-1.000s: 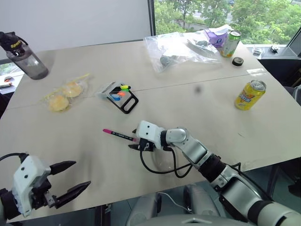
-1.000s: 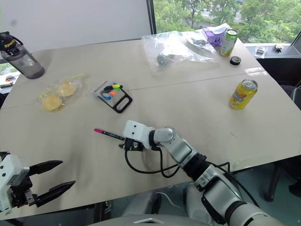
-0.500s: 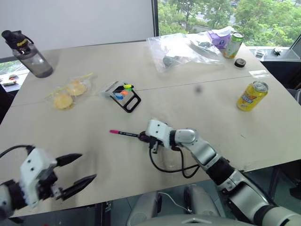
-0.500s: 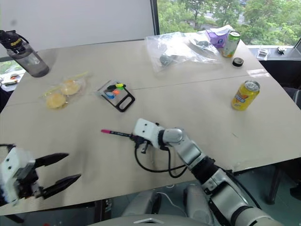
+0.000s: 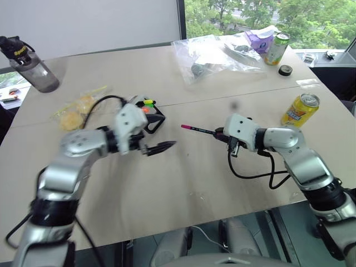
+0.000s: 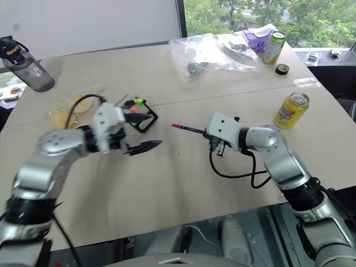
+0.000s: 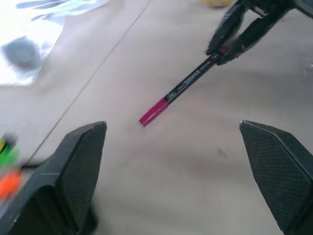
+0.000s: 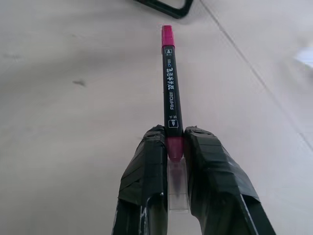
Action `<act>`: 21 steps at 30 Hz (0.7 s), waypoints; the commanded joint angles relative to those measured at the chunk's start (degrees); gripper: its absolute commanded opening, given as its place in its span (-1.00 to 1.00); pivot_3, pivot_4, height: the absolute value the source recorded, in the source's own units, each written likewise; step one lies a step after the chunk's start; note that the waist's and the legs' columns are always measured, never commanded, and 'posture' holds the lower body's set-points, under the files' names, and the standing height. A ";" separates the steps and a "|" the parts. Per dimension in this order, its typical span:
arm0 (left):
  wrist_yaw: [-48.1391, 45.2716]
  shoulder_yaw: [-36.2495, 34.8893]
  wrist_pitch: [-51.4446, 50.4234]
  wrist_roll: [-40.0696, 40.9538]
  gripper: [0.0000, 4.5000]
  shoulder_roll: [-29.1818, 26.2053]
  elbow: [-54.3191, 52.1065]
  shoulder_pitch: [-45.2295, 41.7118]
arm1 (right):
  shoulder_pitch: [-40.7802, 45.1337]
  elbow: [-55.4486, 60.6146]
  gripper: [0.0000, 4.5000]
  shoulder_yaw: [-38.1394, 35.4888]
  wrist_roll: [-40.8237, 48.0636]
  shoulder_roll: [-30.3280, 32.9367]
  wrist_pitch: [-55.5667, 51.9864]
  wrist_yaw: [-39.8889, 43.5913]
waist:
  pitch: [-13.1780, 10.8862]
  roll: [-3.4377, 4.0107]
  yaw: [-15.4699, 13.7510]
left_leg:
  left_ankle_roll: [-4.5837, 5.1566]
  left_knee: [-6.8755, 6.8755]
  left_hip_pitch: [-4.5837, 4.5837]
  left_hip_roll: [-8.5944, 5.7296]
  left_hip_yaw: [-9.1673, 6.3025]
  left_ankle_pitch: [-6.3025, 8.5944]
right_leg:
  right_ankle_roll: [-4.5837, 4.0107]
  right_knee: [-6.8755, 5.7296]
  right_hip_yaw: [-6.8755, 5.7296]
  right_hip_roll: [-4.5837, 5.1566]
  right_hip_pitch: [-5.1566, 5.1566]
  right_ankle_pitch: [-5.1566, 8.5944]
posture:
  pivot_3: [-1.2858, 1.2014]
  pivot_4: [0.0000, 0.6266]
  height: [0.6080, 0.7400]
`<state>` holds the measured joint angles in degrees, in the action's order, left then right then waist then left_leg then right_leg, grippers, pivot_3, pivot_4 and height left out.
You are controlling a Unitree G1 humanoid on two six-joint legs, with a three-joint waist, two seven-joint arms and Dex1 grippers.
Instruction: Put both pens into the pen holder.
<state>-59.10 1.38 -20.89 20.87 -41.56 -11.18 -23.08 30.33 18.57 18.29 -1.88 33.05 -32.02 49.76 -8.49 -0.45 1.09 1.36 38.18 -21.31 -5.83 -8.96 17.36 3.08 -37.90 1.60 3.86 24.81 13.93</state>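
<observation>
While the right arm reaches in from the right, bent at the elbow, its gripper (image 8: 175, 147) pinches the pink pen (image 5: 198, 130) by one end, barrel pointing left toward the holder (image 5: 149, 115), its free tip clear of the table (image 5: 183, 183). Opposite it, the left arm bends across from the left, its gripper (image 5: 154, 139) spread wide just beside the holder, fingers aimed at the pen's free end. A second ago the pen lay lower in the head views, near the front edge, gripped at its right end; it now sits further right, mid-table. Then the left gripper hung at the lower left corner; it is now by the holder.
</observation>
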 commanded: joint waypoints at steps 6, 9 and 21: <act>-9.64 13.74 9.90 -8.15 1.00 7.27 14.18 -18.00 | 4.25 8.56 -0.97 1.62 -2.05 4.66 -6.95 1.18 | 0.01 -0.02 -0.10 | 0.00 0.29 -0.62 -0.04 -0.06 -0.01 | 0.01 -0.16 -0.10 0.05 0.52 -0.02 | 0.03 -0.52 1.00; -11.91 17.53 14.26 -12.70 1.00 8.29 18.75 -22.56 | 5.40 9.26 -0.97 2.30 -2.44 5.88 -9.05 1.66 | 0.01 -0.02 0.02 | 0.00 0.34 -0.66 -0.05 -0.05 -0.02 | 0.03 -0.13 -0.10 0.05 0.52 -0.03 | 0.03 -0.52 1.00; -17.60 22.69 21.58 -20.02 -0.99 12.19 29.53 -29.97 | 7.48 11.78 -0.97 3.29 -1.54 6.55 -13.31 2.15 | 0.01 -0.02 -0.05 | 0.00 0.38 -0.70 -0.06 -0.09 -0.02 | 0.04 -0.16 -0.13 0.05 0.55 -0.04 | 0.03 -0.52 1.00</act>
<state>-76.27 24.09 -0.64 1.35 -29.56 18.33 -51.69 36.59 28.28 21.81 -3.78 39.85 -45.06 51.98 -8.49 -0.47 1.04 1.36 38.56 -22.00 -5.89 -9.05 17.34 3.13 -38.06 1.47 3.90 25.35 13.90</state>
